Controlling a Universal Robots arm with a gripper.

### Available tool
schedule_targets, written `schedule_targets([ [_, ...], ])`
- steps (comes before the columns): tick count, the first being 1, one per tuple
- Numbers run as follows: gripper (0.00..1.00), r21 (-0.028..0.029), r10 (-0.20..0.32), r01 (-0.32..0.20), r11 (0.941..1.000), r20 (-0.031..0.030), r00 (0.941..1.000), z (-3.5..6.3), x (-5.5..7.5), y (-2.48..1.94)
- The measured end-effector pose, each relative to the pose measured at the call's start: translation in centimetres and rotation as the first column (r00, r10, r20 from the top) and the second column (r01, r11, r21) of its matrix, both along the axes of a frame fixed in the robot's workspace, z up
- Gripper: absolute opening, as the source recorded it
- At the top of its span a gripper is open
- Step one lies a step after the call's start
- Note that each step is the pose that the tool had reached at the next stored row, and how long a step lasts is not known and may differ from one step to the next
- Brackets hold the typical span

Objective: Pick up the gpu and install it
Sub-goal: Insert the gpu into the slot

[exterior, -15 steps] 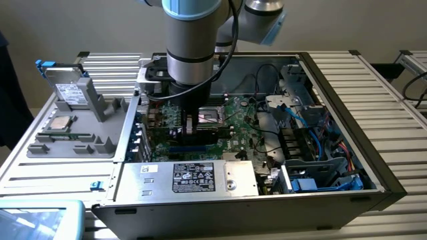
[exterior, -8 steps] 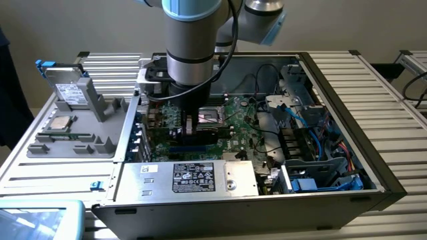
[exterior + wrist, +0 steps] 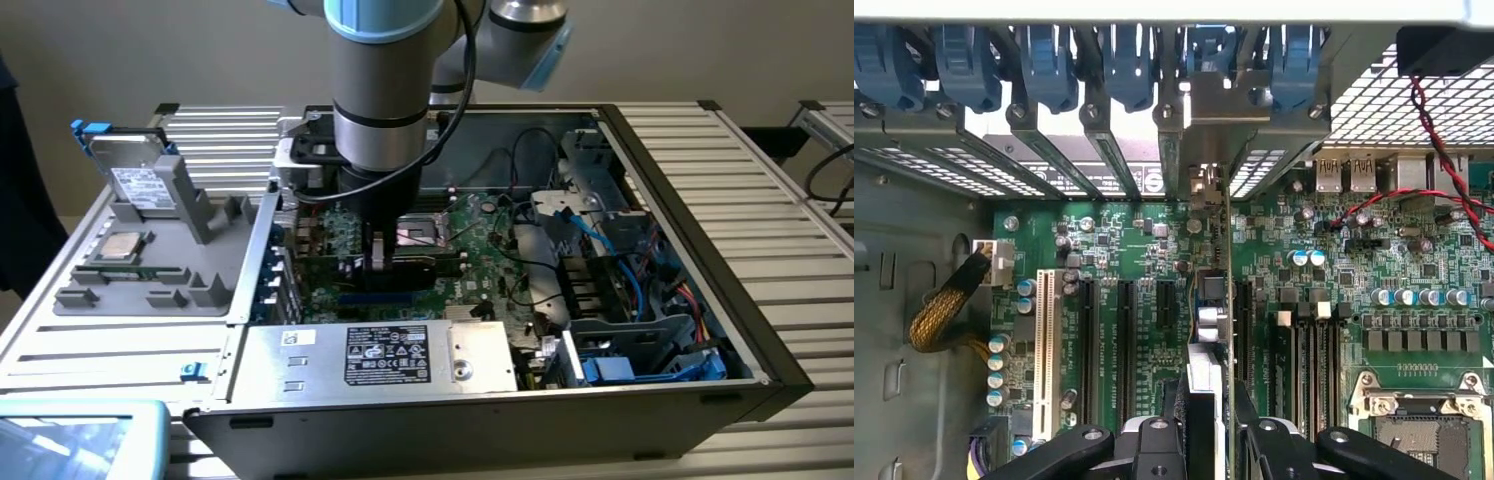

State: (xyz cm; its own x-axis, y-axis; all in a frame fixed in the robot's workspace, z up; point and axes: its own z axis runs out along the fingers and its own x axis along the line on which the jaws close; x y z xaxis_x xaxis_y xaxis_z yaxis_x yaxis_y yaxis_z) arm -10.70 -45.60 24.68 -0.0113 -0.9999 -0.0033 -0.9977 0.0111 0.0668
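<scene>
The gpu [image 3: 1212,320] appears edge-on in the wrist view, a thin card running from my fingers up to its silvery bracket [image 3: 1199,185] at the case's rear slot openings. My gripper [image 3: 1206,440] is shut on the card, one black finger [image 3: 1154,445] on each side. The card stands upright over the green motherboard [image 3: 1124,240], in line with the black expansion slots [image 3: 1126,340]; whether it sits in a slot I cannot tell. In the exterior view my gripper [image 3: 379,262] reaches down into the open computer case [image 3: 694,390], with the dark gpu [image 3: 424,266] below it.
A power supply [image 3: 387,355] sits at the case's near edge, drive bays and blue cables [image 3: 627,300] on the exterior view's right. A red-black wire [image 3: 1434,130] runs near the rear ports. On the exterior view's left, a grey tray [image 3: 80,295] holds a hard drive [image 3: 134,180] and a processor [image 3: 123,245].
</scene>
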Motion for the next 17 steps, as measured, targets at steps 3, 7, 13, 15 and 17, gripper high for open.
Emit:
schedule_targets([
  [3, 0.29, -0.0003, 0.0, 0.0, 1.0, 0.0, 1.0, 0.0, 0.0, 0.0],
  [7, 0.29, -0.0007, -0.001, 0.001, 1.0, -0.0023, 1.0, -0.02, -0.01, 0.0],
  [13, 0.29, -0.0049, -0.001, 0.001, 1.0, -0.0062, 1.0, -0.03, 0.0, 0.0],
  [15, 0.29, -0.0072, -0.001, 0.001, 1.0, -0.0063, 1.0, -0.03, 0.0, 0.0],
  [17, 0.29, -0.0073, -0.001, 0.001, 1.0, -0.0063, 1.0, -0.03, -0.01, 0.0],
])
